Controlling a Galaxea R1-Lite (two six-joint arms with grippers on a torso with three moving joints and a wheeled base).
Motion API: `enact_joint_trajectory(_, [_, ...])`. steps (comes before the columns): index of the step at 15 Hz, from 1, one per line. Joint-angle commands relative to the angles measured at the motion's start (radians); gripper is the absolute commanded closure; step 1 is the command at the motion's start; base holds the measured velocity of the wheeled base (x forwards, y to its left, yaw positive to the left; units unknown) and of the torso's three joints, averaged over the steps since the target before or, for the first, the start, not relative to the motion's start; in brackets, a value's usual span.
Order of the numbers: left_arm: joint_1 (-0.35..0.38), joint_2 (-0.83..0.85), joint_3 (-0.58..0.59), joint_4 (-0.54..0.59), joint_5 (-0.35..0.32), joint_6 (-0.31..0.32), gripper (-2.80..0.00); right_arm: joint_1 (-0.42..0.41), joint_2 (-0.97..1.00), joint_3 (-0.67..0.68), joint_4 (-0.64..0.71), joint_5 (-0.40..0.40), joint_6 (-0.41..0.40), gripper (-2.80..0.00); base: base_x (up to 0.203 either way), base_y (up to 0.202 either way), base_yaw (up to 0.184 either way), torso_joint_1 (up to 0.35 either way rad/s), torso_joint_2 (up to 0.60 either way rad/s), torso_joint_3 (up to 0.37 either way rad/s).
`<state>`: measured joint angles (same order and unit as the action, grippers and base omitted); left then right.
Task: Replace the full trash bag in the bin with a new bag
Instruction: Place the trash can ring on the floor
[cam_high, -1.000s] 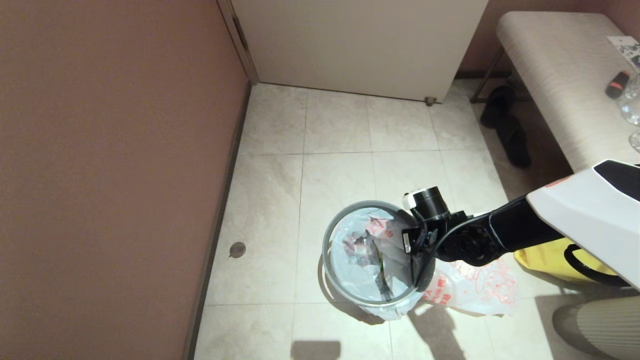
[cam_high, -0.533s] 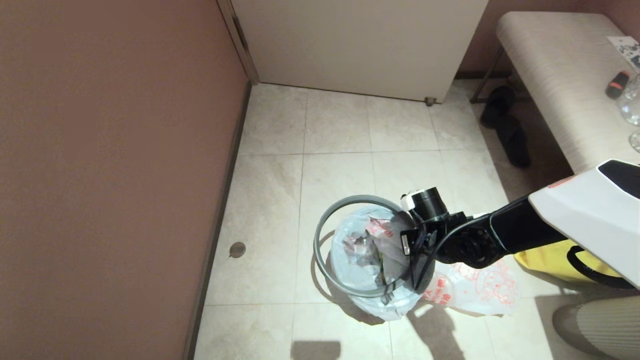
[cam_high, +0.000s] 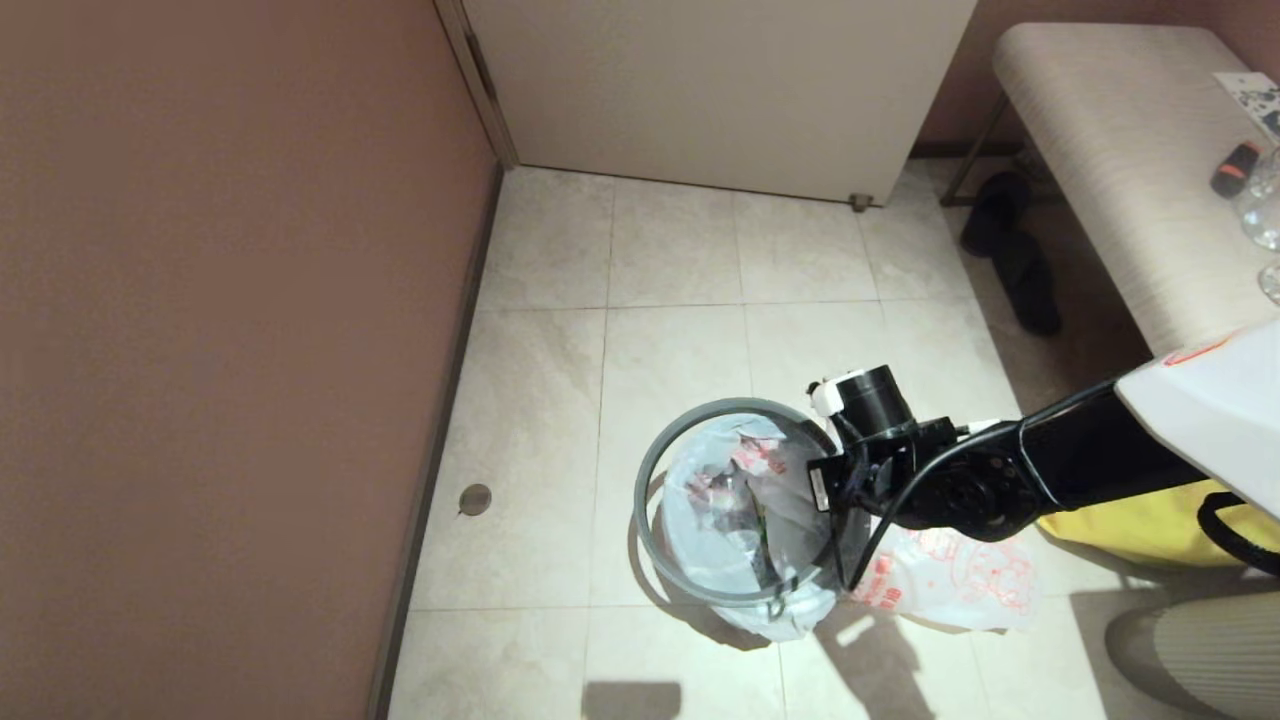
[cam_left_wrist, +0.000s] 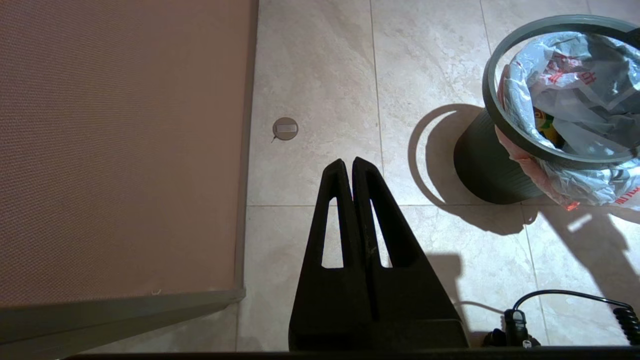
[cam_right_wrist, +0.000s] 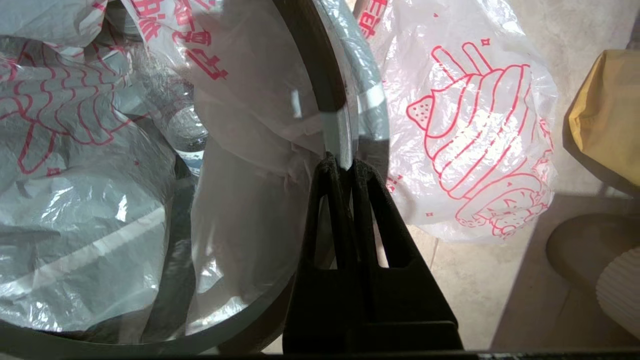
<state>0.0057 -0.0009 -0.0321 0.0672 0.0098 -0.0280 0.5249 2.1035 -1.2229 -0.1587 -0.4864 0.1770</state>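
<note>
The right pincer (cam_right_wrist: 341, 167), apart a second ago, is now clamped on the grey hoop (cam_high: 650, 470) and has lifted it askew off the bin (cam_left_wrist: 492, 172), freeing the full trash bag (cam_high: 735, 520) inside for removal.

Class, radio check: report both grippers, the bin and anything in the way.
Right gripper shut on grey hoop. Left gripper shut, parked. Full trash bag in bin. New bag beside.

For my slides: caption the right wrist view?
Right gripper pinches the grey hoop beside the full trash bag.
</note>
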Motion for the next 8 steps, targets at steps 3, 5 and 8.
enact_joint_trajectory(3, [0.000,0.001,0.000,0.000,0.000,-0.001,0.00,0.000,-0.139,0.110,0.007,0.004,0.007,0.00,0.000,0.000,0.000,0.000,0.00,0.000])
enact_joint_trajectory(5, [0.000,0.001,0.000,0.000,0.000,-0.001,0.00,-0.002,-0.214,0.150,0.051,0.005,0.028,0.00,0.000,0.000,0.000,0.000,0.00,0.000])
enact_joint_trajectory(8, [0.000,0.001,0.000,0.000,0.000,-0.001,0.00,-0.003,-0.378,0.198,0.162,0.007,0.089,0.00,0.000,0.000,0.000,0.000,0.00,0.000])
